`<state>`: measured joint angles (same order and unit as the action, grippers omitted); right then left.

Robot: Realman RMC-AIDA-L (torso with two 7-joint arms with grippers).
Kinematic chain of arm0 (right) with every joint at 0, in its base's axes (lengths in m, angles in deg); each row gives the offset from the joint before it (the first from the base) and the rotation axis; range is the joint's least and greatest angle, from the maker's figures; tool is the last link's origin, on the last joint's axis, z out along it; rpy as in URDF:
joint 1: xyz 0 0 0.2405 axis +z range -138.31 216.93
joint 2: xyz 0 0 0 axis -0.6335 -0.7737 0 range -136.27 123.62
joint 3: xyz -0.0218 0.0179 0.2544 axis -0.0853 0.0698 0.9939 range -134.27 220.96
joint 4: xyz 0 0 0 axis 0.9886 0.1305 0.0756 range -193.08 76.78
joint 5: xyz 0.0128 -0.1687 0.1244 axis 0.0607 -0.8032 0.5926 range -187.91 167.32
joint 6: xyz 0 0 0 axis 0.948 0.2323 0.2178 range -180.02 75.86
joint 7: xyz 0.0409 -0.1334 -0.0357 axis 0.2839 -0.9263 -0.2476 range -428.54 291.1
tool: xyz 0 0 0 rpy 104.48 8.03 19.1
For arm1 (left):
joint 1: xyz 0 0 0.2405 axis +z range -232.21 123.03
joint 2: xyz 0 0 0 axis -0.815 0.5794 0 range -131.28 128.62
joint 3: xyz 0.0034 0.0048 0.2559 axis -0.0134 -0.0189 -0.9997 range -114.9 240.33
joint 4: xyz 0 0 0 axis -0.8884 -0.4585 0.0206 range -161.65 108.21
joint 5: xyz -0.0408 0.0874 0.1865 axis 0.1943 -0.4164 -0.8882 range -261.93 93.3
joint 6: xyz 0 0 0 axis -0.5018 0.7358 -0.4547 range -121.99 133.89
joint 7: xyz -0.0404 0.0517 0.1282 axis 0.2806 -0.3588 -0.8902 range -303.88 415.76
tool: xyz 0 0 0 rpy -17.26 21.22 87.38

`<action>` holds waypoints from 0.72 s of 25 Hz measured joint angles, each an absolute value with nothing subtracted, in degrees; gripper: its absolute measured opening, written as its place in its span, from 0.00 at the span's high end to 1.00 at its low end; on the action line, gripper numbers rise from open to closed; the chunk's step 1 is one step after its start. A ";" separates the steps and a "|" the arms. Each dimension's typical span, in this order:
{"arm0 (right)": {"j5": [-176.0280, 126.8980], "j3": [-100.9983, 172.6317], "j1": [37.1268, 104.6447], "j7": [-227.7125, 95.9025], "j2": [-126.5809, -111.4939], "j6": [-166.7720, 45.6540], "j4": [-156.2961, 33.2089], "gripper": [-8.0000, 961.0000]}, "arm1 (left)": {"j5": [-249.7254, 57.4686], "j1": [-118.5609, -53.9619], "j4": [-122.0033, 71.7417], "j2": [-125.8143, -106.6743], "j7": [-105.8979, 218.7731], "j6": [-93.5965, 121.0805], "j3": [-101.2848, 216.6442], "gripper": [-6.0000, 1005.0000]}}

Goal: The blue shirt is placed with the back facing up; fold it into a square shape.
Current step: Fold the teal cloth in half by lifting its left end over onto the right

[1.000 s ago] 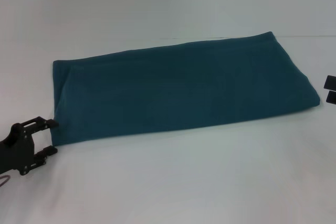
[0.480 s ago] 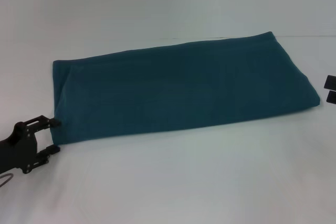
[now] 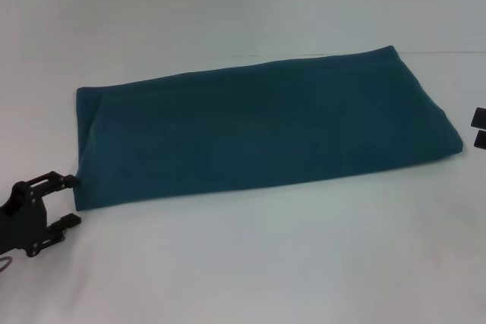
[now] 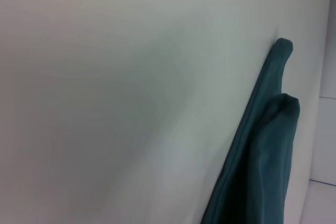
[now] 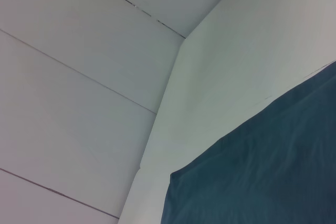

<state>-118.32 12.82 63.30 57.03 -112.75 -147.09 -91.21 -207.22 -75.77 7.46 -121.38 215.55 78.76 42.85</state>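
The blue shirt (image 3: 258, 130) lies flat on the white table (image 3: 266, 263), folded into a long band that runs from left to far right. Its plain side faces up. My left gripper (image 3: 74, 200) is open at the near left corner of the shirt, with its fingertips level with the cloth's left edge and nothing between them. The left wrist view shows the layered edge of the shirt (image 4: 262, 156). Only two black fingertips of my right gripper (image 3: 478, 128) show at the right border, a little apart, just beyond the shirt's right end. The right wrist view shows a corner of the shirt (image 5: 262, 177).
White table surface surrounds the shirt on all sides, with a broad strip along the near edge. A pale panelled wall (image 5: 79, 77) rises behind the table in the right wrist view.
My left gripper has drawn back slightly to the left and toward the near edge, away from the shirt's corner. The shirt and the right gripper have not moved.
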 joint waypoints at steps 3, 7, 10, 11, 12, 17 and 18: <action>-118.31 12.84 63.30 56.99 -112.70 -147.04 -90.92 0.08 | -207.32 -76.22 7.27 -121.32 215.60 78.57 42.70 0.31; -118.31 12.85 63.19 56.98 -112.67 -147.00 -90.88 0.08 | -207.43 -76.98 7.16 -121.29 216.07 77.89 42.47 0.31; -118.32 12.97 63.02 56.93 -112.67 -146.99 -90.86 0.08 | -207.46 -77.81 6.36 -121.20 216.15 76.91 42.34 0.31; -118.31 13.07 62.95 56.92 -112.67 -146.99 -90.85 0.08 | -207.47 -78.11 5.93 -121.16 216.14 76.60 42.26 0.31; -118.31 13.16 62.89 56.91 -112.67 -146.99 -90.84 0.08 | -207.50 -78.58 5.27 -121.06 216.10 75.96 42.04 0.31; -118.31 13.36 62.73 56.86 -112.59 -147.08 -90.84 0.09 | -207.53 -80.10 4.19 -120.89 215.41 74.58 41.51 0.31; -118.31 13.37 62.71 56.80 -112.58 -147.08 -90.84 0.09 | -207.41 -80.46 4.18 -120.90 215.09 74.63 41.50 0.31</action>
<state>-118.31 13.37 62.71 56.80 -112.58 -147.08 -90.84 -207.41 -80.46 4.18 -120.90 215.09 74.63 41.50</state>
